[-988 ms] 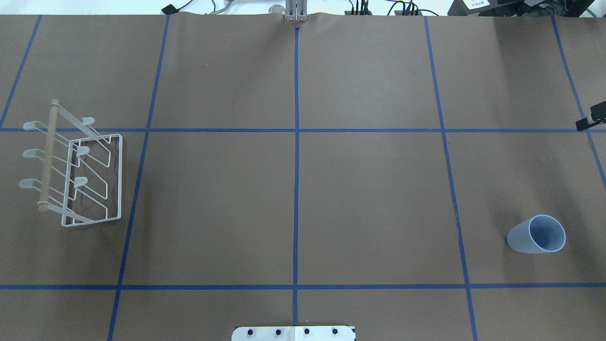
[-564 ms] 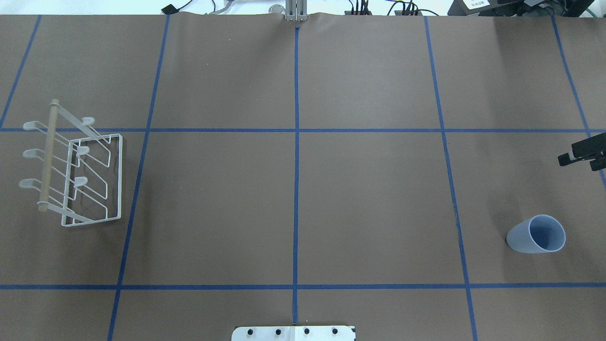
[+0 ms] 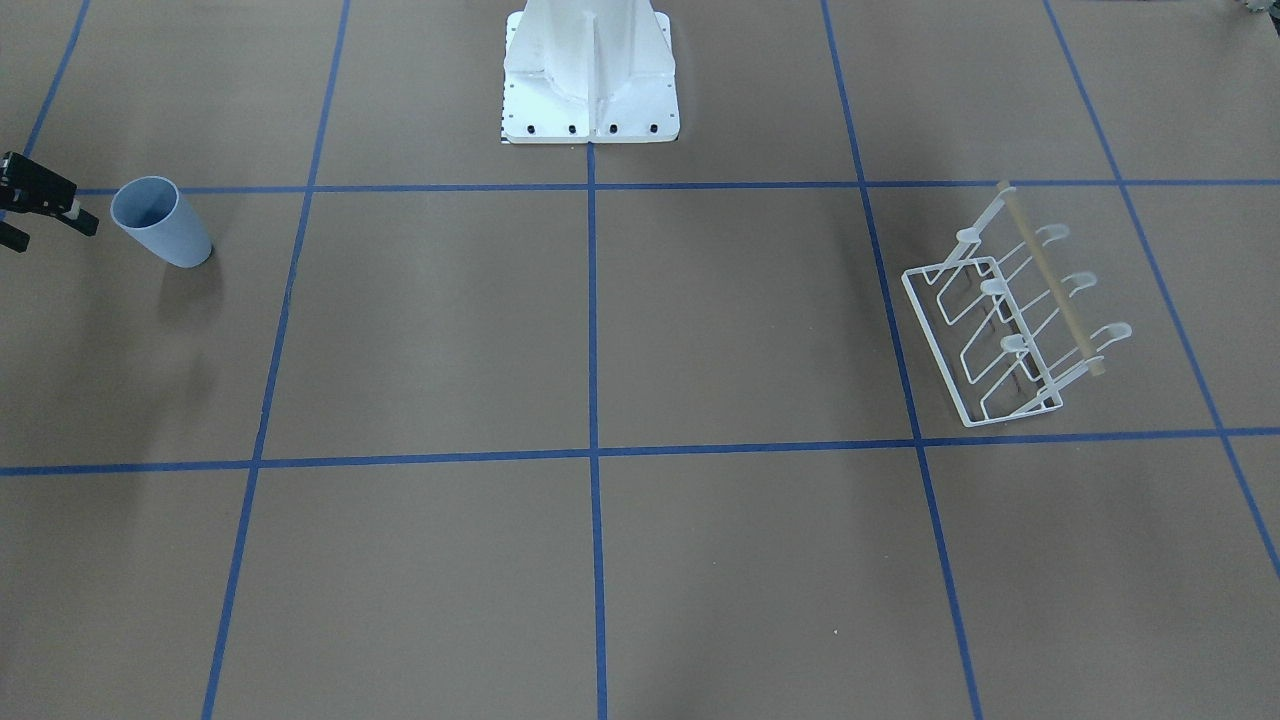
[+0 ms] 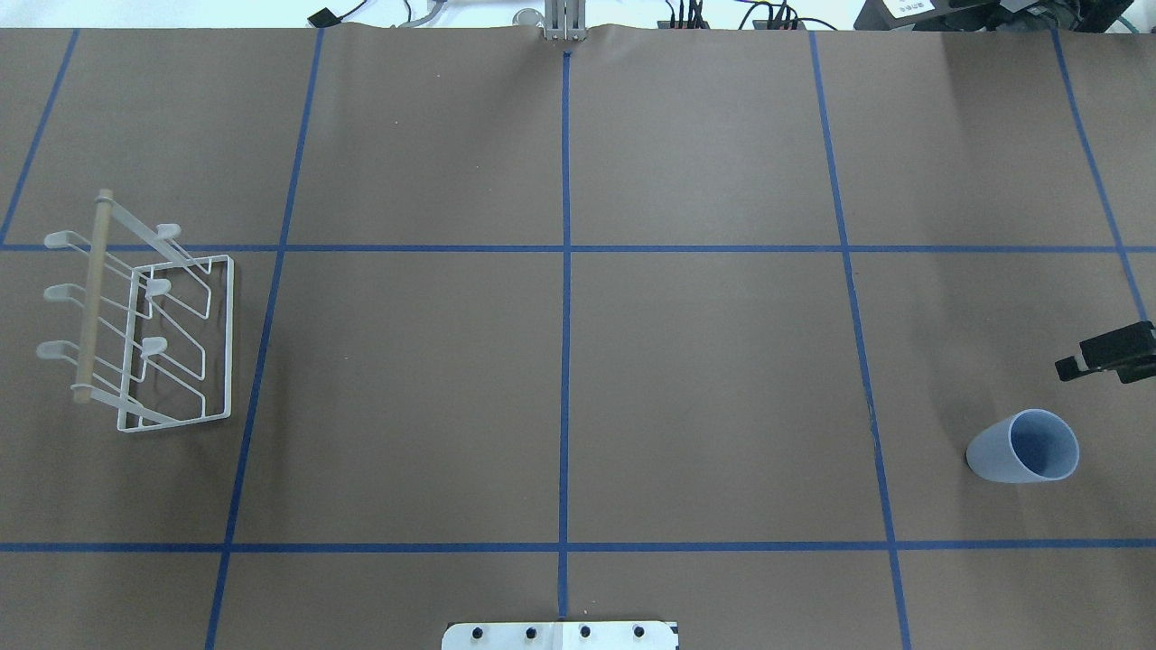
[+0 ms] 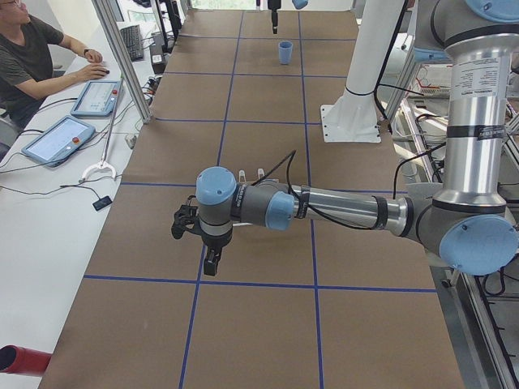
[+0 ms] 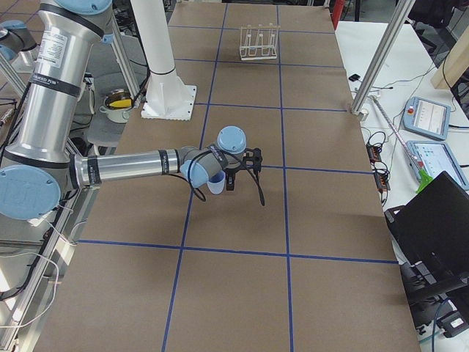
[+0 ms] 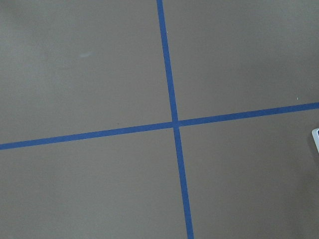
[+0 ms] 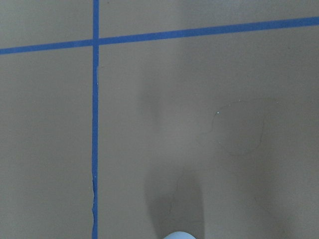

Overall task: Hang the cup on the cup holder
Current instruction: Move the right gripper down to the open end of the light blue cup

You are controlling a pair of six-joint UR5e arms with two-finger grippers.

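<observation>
The pale blue cup (image 4: 1023, 448) stands upright at the table's right end; it also shows in the front view (image 3: 160, 222) and, far off, in the left view (image 5: 285, 52). My right gripper (image 4: 1095, 366) hovers just beyond the cup, apart from it, with its jaws open and empty; it also shows in the front view (image 3: 57, 236). The white wire cup holder (image 4: 135, 316) with its wooden rod stands at the left end, empty, and shows in the front view (image 3: 1010, 320). My left gripper (image 5: 209, 261) shows only in the left view, near the holder; it is empty, but I cannot tell whether its jaws are open.
The white robot base (image 3: 590, 80) stands at the table's near middle edge. Blue tape lines (image 4: 564, 271) grid the brown table. An operator (image 5: 32, 57) sits at a side desk with tablets (image 5: 57, 138).
My right gripper has moved nearer the robot's side of the table, closing in on the cup. The cup and the holder have not moved.
</observation>
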